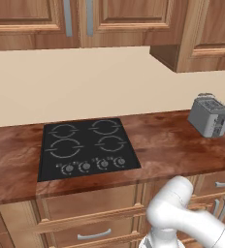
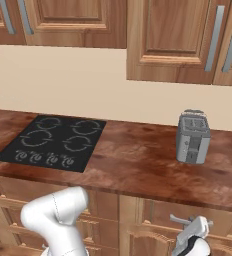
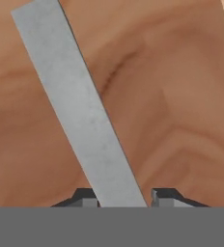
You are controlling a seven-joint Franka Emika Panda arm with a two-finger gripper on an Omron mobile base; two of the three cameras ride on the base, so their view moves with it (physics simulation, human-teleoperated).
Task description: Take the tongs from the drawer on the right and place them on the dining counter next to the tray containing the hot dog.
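The wood counter spans both base views, with upper cabinets hanging above it against a cream wall. Set into the counter is the black stovetop, four rings and a row of knobs along its near edge; in the right base view it sits toward 9 o'clock of the frame. The toaster, grey and boxy, stands upright on the counter well apart from the stovetop, toward 3 o'clock in both base views. Below the counter edge run the brown drawer fronts; the drawer on the right sits at 5 o'clock in the right base view, with its silver bar handle just at the white hand. The arm rises at 7 o'clock in that view, elbow bent, and its hand reaches low to the drawer front. The gripper shows in the hand view at 6 o'clock: two dark finger tips stand apart on either side of a flat grey bar that runs from 11 o'clock down between them over brown wood. Jaws are parted around the bar's lower end; whether the pads touch it cannot be told. Tongs: cannot tell where they are from these views.
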